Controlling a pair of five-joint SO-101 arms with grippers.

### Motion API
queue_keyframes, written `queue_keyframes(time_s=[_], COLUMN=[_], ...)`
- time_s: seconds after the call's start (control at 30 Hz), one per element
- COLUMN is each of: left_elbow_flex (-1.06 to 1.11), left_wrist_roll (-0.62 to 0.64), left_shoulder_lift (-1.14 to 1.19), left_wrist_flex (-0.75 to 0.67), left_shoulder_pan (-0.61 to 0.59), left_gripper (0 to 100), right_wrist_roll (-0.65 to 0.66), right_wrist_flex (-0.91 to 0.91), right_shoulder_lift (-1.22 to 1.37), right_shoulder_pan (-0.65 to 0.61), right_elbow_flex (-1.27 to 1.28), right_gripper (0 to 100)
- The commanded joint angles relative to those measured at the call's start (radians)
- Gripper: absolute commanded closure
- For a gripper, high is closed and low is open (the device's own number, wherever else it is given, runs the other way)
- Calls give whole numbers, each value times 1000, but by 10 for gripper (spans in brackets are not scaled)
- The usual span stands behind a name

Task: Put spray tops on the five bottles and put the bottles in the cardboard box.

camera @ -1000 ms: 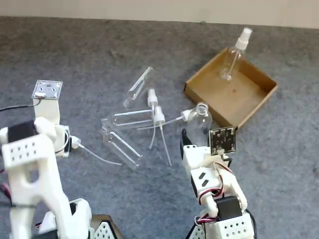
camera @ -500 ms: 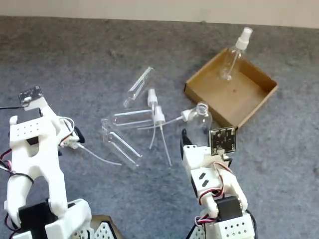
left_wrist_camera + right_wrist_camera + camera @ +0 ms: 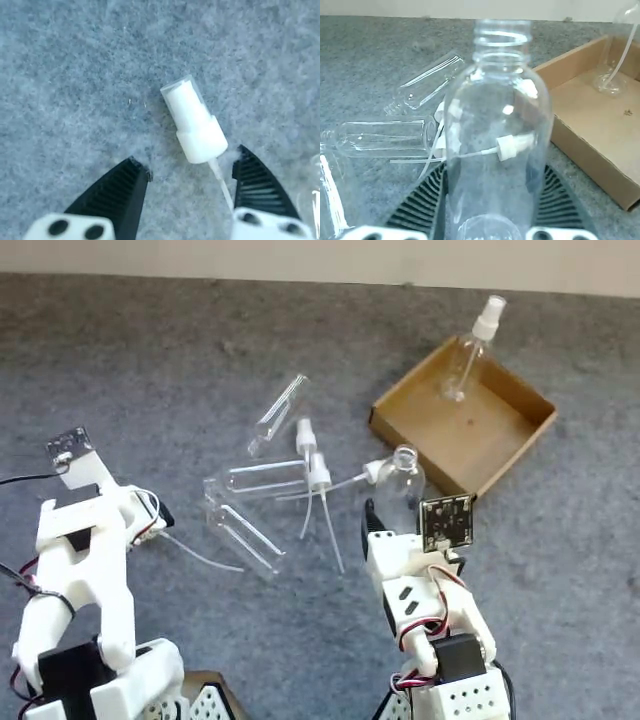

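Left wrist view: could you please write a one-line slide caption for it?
Left gripper, jaws open, flanks a white spray top lying on the grey carpet.

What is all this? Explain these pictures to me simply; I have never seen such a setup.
These are two small robot arms side by side at a grey table. The high view comes from a fixed camera looking down. The other two pictures come from a camera on each arm's wrist, looking along its gripper.

The left gripper is open over a white spray top that lies on the surface. The right gripper is shut on a round clear bottle, held upright with no top on its neck.

On the table beyond the arms lie three slim empty bottles and some loose spray tops. In the cardboard box stands one bottle already fitted with its top.
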Motion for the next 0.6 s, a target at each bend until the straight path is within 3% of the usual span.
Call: queue_keyframes(time_s=[0.0,0.13,0.33,0.57], left_elbow_flex=[-7,-4,-33,-148], left_wrist_roll=[6,6,0,-330], left_shoulder_lift=[-2,-2,-7,-4], left_wrist_flex=[-23,-91,-124,-118], left_shoulder_pan=[47,77,77,174], left_gripper=[856,992,962,951], right_wrist_roll=[-2,-2,-2,-2], right_wrist_flex=[-25,-25,-25,-25], right_shoulder_lift=[-19,-19,-19,-19], right_shoulder_pan=[-10,-10,-10,-10], right_elbow_flex=[64,64,64,64], right_gripper=[871,871,871,871])
